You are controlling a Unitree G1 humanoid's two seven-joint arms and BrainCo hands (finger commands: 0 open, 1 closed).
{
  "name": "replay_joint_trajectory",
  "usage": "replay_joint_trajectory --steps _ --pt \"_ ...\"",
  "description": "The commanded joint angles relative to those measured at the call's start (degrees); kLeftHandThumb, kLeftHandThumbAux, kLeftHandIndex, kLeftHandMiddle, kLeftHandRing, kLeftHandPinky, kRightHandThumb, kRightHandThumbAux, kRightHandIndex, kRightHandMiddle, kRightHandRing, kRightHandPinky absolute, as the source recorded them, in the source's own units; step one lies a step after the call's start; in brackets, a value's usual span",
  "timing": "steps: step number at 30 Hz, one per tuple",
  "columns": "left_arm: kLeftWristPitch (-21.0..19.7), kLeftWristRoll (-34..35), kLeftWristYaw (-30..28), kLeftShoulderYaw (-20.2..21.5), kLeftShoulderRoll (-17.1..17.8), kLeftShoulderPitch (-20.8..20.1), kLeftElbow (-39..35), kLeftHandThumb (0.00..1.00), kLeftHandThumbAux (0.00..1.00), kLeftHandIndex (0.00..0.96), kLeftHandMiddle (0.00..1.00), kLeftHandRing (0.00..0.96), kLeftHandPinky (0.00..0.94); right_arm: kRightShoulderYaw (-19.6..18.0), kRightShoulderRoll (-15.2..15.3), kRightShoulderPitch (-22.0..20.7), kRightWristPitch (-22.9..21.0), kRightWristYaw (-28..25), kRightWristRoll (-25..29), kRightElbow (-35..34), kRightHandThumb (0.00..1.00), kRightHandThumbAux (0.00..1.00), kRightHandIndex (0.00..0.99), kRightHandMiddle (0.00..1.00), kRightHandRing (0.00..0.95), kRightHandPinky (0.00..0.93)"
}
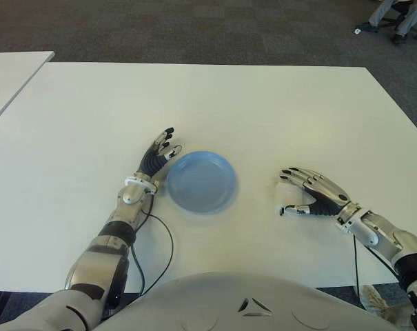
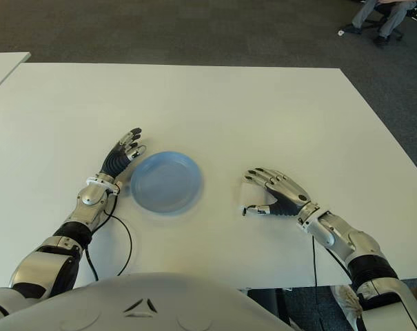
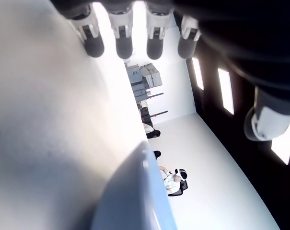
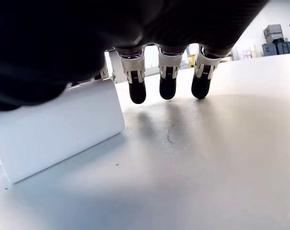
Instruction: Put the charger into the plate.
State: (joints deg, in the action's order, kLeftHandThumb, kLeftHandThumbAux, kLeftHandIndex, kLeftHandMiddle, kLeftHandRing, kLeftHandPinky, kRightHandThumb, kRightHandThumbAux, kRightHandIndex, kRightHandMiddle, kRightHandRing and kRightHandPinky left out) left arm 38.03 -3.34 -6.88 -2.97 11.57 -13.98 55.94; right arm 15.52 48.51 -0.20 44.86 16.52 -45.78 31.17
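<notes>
Charger (image 4: 58,132): a white block with rounded edges, lying flat on the white surface (image 1: 263,103) in the gap between the right hand's thumb and fingers, to the right of the plate (image 1: 200,181). In the right wrist view it sits just beside the fingertips (image 4: 137,93), on the surface; in the eye views most of it shows, faintly, between the thumb and fingers.

Right hand: fingers extended and spread beside the charger, not closed on it; no grasp is visible. Whether the palm touches the block cannot be told.

Long axis: the block appears to lie roughly across the hand, crossways to the fingers. Which end carries the plug is not visible.

Controlling relation: the charger is between the right hand's thumb and fingers, and the plate lies to that hand's left, well apart from it. The right hand is by far the nearer; the likely next step is to close the fingers and thumb across the short sides.

Left hand (image 1: 156,157): just beside the left rim of the plate, fingers straight and holding nothing.

Plate: blue, shallow, nothing in it.
</notes>
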Motion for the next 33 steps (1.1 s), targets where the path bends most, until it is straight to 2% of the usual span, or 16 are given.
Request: replay_joint_trajectory --steps 1,21,33 --pt "-3.9 -1.0 -1.4 -0.8 -0.8 5.7 2.6 0.0 0.469 0.0 0.048 0.047 0.056 1.4 -0.8 -1.4 -1.2 -0.4 -1.1 1.5 0.228 0.116 0.0 0.0 0.0 0.0" --pt "-4.3 -0.4 -1.9 -0.2 -0.6 6.5 1.3 0.0 0.483 0.0 0.043 0.043 0.052 4.9 -0.9 -5.1 -1.0 3.3 -2.3 7.0 0.242 0.132 0.0 0.0 0.0 0.0" --pt "-3.6 -1.0 -1.9 -0.3 -0.1 6.5 1.6 0.0 0.482 0.0 0.045 0.045 0.057 7.3 0.0 -6.4 -1.4 8.3 -5.3 9.2 0.216 0.133 0.0 0.0 0.0 0.0"
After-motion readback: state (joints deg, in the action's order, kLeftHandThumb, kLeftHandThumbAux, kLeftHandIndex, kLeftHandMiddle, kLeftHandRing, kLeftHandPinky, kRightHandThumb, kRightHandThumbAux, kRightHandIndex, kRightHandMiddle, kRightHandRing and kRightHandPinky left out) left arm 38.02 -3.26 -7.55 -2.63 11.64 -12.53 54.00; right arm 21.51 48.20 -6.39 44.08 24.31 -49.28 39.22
